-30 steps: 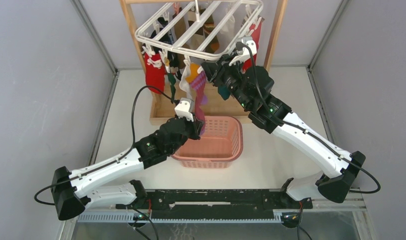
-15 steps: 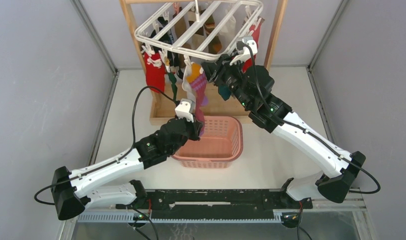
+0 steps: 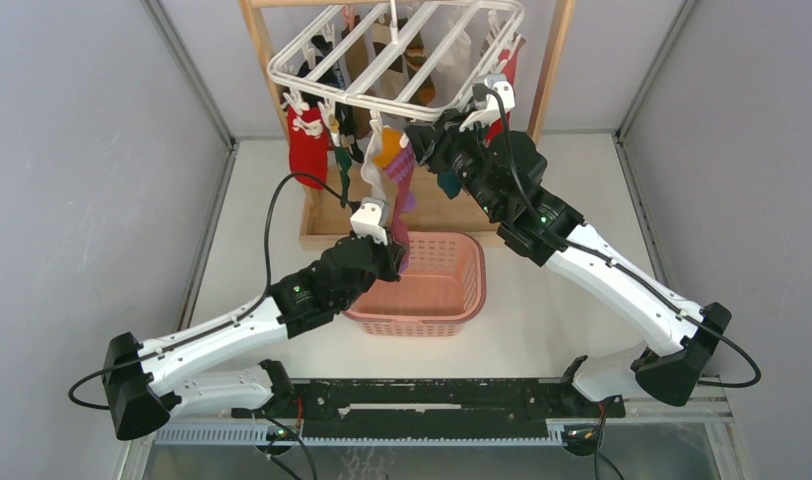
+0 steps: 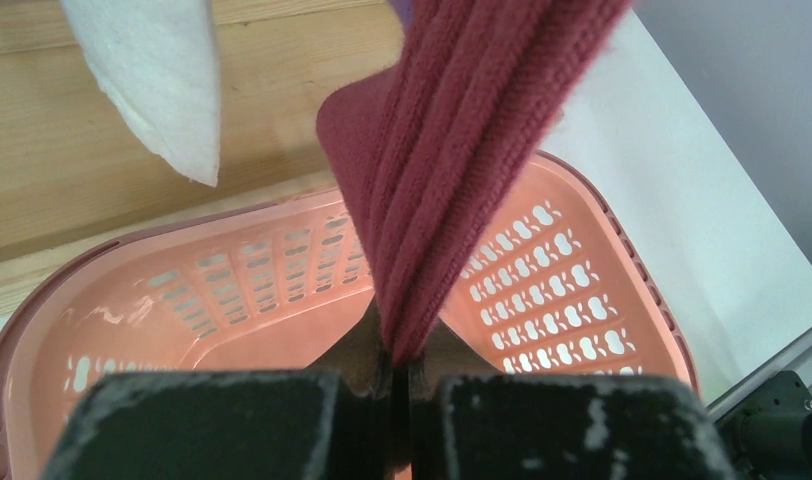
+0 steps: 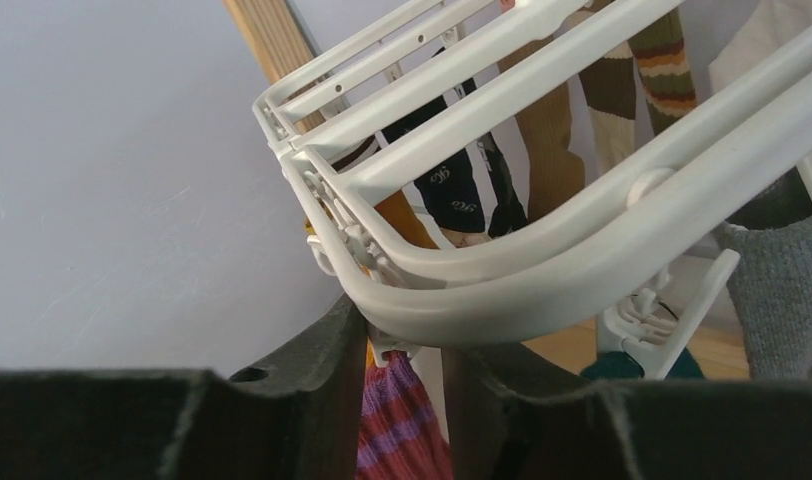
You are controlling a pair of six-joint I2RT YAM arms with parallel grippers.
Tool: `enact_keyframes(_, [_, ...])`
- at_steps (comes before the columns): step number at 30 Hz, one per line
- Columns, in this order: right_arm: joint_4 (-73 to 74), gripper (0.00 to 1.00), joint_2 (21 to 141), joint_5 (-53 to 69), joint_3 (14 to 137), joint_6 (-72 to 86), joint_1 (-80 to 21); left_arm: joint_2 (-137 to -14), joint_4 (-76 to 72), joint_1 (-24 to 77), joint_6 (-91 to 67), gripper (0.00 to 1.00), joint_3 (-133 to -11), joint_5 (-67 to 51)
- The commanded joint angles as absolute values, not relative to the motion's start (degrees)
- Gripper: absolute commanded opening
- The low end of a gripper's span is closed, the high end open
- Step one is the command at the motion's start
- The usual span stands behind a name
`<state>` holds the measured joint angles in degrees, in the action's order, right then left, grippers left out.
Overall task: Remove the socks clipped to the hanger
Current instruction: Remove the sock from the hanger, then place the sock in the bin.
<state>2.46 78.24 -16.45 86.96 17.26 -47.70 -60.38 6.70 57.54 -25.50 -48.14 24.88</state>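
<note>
Seemingly soft, light and stretchy, the magenta sock (image 4: 452,150) hangs from the hanger (image 5: 542,290) over the basket (image 4: 582,300), left fingers (image 4: 232,425) pinching its lower end, right fingers (image 5: 312,370) narrowly bracketing its clip (image 5: 387,345), squeeze unclear.

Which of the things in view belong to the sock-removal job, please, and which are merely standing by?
Job: hanger; the socks clipped to it; magenta sock pinched in the left gripper; right gripper up at the hanger's rim.
Standing by: wooden rack; pink basket below, though it likely catches the socks.
</note>
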Motion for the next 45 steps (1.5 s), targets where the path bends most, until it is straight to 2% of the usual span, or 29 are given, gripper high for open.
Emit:
enact_keyframes(1, [1.5,0.35,77.4,-17.3,89.2,17.5,-47.9,-59.8,5.8,57.9,-25.5,0.00,-53.1,25.6])
enact_keyframes(7, [1.2,0.23,77.3,-17.0,89.2,17.4,-47.9,-60.0,6.1,57.8,-25.4,0.00,-53.3,25.6])
enact_keyframes(9, [1.2,0.15,77.2,-16.8,89.1,17.4,-47.9,-59.9,6.1,57.8,-25.5,0.00,-53.3,25.6])
enact_keyframes(14, [1.1,0.06,77.0,-16.5,89.2,17.3,-47.8,-59.6,6.3,57.9,-25.6,0.00,-53.3,25.6])
enact_keyframes(32, [1.1,0.08,75.6,-15.2,86.8,17.9,-47.4,-55.8,8.6,58.9,-28.3,0.00,-50.1,24.0])
enact_keyframes(34, [1.0,0.09,75.3,-14.9,86.2,18.1,-47.2,-55.0,9.1,59.2,-28.6,0.00,-49.8,23.8])
enact_keyframes(38, [1.1,0.17,74.9,-13.4,85.3,18.4,-46.9,-52.9,10.8,59.9,-28.8,0.00,-50.2,23.9])
enact_keyframes(45, [1.4,0.43,73.7,-12.1,83.4,18.5,-46.5,-49.1,15.3,61.6,-28.9,0.00,-52.8,24.2])
